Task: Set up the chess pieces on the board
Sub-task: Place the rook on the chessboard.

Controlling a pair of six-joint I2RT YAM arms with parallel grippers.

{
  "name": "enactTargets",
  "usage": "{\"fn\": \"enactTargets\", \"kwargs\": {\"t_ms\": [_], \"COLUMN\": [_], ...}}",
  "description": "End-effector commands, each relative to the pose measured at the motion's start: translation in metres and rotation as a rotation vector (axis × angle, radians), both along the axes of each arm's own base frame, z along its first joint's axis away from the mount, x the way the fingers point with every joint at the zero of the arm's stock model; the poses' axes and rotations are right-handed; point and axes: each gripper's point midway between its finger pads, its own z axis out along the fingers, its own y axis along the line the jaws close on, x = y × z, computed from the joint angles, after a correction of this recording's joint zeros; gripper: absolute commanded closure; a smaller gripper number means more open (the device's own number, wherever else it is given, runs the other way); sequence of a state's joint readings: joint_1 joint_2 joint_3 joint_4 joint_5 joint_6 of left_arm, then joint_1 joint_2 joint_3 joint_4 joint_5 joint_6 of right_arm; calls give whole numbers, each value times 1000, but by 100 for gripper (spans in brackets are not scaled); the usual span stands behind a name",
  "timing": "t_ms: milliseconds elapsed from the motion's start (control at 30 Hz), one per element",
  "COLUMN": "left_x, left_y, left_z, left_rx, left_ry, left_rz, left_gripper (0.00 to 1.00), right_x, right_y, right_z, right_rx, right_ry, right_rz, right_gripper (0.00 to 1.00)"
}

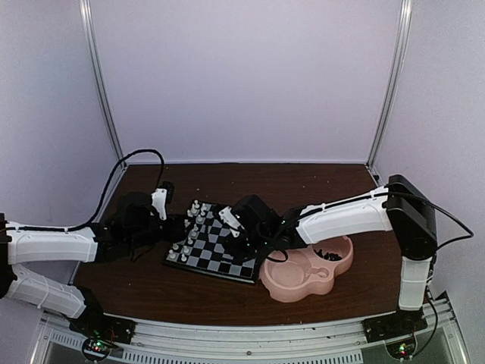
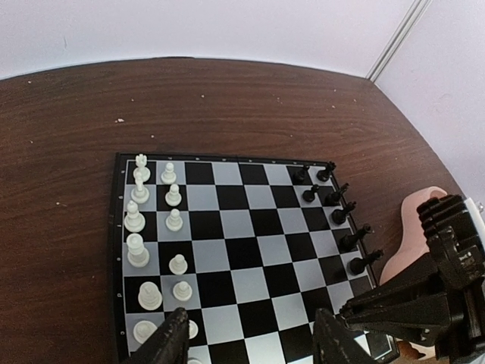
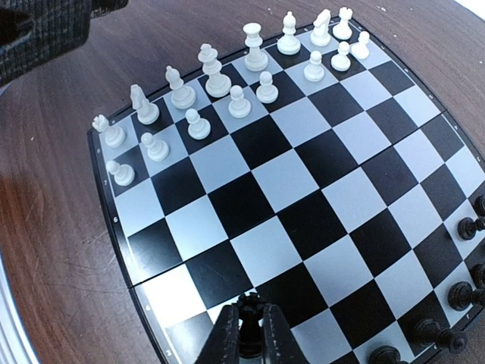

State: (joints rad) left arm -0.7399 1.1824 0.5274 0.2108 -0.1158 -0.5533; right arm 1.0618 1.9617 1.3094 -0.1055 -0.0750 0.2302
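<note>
Sixteen white chessmen (image 3: 239, 101) stand on the board (image 3: 303, 220), eight taller pieces in the row farthest from the right gripper (image 3: 250, 339) and eight pawns in the row just nearer to it, all well ahead of its fingertips. One black piece (image 3: 250, 322) is pinched between the right gripper's two fingers, which are closed snugly on it, low over the board, in from its edge rows; whether its foot touches the square cannot be told. Seven more black chessmen (image 2: 342, 212) can be counted from the left wrist: five along the edge row and two one row inward, all ahead of the left gripper (image 2: 250, 345) and toward its right finger. Two left fingers stand apart with nothing between them, hovering over the board's near end, and the white ranks run ahead past the left finger. One pink dish (image 1: 295, 284) with two bowls sits on the table (image 1: 151, 288) just beside the board, under the right arm behind its gripper; a small heap of black pieces (image 1: 327, 254) lies in its farther bowl, too small to count.
</note>
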Motion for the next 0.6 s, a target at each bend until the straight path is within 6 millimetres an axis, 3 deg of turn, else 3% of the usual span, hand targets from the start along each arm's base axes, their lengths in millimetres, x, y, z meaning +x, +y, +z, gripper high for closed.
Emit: {"fn": "enactTargets", "kwargs": {"t_ms": [0,233,433,567], "left_x": [9,9,7,7], "left_y": [-5,-8,-9,-10], "left_z": [5,8,10,11], "left_rx": [-40,-32,-31,-23], "left_ry": [-25,-33,-37,-37], "left_rz": [14,-8,-22,-30], "left_gripper": [44,45,45,45], "right_x": [8,8,9,6], "right_y": [5,8,6,6], "right_z": [-5,-28,-31,-26], "right_rx": [3,-30,-41,-31], "right_ry": [-77,-140,-165,-169], "right_rz": [-10,-4,-18,-14], "right_gripper": [89,88,82,72]}}
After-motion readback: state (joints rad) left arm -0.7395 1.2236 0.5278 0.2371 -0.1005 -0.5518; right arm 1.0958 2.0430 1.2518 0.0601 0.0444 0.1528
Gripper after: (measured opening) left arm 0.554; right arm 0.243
